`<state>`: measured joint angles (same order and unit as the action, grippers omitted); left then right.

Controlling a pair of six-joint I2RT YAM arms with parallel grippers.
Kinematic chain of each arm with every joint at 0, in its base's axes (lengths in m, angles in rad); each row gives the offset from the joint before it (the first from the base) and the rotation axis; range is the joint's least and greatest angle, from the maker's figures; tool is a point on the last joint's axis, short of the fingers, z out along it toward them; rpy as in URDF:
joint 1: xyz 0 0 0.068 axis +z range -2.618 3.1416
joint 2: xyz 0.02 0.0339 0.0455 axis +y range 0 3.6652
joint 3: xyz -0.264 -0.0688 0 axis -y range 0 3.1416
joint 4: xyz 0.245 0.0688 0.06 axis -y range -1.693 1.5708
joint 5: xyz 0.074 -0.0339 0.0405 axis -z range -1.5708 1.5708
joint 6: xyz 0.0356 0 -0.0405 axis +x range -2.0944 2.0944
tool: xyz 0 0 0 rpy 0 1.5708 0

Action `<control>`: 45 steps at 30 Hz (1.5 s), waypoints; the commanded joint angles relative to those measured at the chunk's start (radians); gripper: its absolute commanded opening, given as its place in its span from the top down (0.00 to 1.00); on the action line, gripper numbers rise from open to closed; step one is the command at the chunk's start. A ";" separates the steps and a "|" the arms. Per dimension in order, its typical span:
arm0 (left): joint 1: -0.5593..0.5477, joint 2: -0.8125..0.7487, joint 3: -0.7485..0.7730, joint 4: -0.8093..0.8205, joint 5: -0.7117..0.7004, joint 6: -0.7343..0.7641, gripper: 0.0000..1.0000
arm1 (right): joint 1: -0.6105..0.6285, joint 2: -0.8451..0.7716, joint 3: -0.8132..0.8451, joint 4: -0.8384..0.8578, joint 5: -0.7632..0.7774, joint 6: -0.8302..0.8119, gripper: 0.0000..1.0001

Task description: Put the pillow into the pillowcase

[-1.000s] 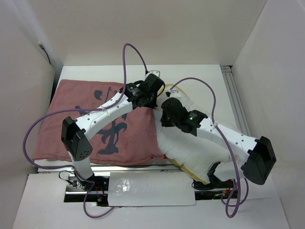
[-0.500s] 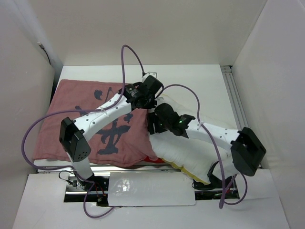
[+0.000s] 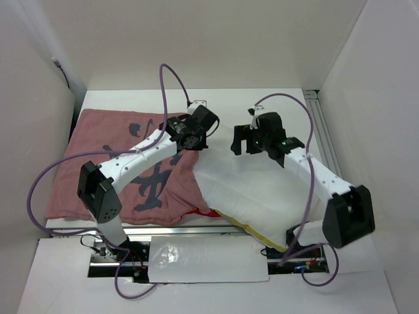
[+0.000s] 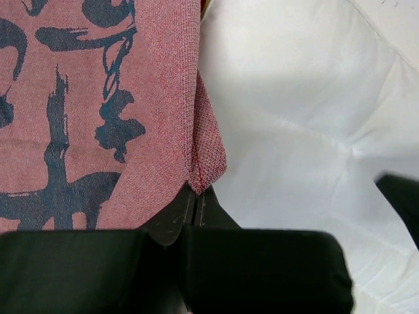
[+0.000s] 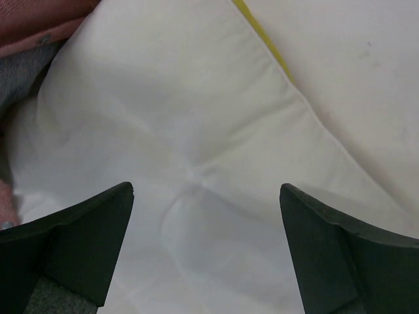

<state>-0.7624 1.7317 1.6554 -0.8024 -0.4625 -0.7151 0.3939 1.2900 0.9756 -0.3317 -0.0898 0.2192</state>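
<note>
While left gripper point(image 4: 196, 197) is pinching the pillowcase point(image 4: 91, 111) hem, right gripper point(image 5: 206, 191) is hanging open over the pillow point(image 5: 183, 98) mid-stuffing; guessing grab-and-shove frame-left next.

Left arm point(image 3: 141, 157) stretched from base toward 1 o'clock; left claw point(image 4: 196, 199) clamped shut, pinching pillowcase point(image 4: 98, 98) hem. Right arm point(image 3: 314, 173) bent at 4 o'clock, forearm reached toward 11; right claw point(image 5: 206, 190) spread wide, gripping nothing.

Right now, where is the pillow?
In the top view the pillow lies right of centre, its left edge meeting the pillowcase; the open right pincer hovers above its far end.
</note>
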 commanded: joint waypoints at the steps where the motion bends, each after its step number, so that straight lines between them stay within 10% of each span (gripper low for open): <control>1: 0.006 -0.034 0.029 0.016 -0.021 -0.023 1.00 | -0.050 0.162 0.087 0.175 -0.232 -0.162 0.01; 13: 0.025 -0.014 0.057 -0.003 -0.002 -0.001 1.00 | -0.050 0.584 0.353 0.287 -0.435 -0.317 0.06; 16: 0.037 0.024 0.082 -0.020 -0.015 0.008 1.00 | -0.050 0.608 0.368 0.254 -0.571 -0.333 1.00; 27: 0.061 0.192 0.343 -0.150 -0.116 -0.086 1.00 | 0.111 0.186 -0.052 0.393 -0.597 -0.265 1.00; 45: 0.014 0.034 0.235 0.181 -0.001 0.170 1.00 | 0.275 0.351 -0.052 0.554 -0.736 -0.198 1.00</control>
<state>-0.7040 1.8828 1.8874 -0.9306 -0.5472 -0.6266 0.5938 1.5951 0.9329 0.2363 -0.7101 -0.1047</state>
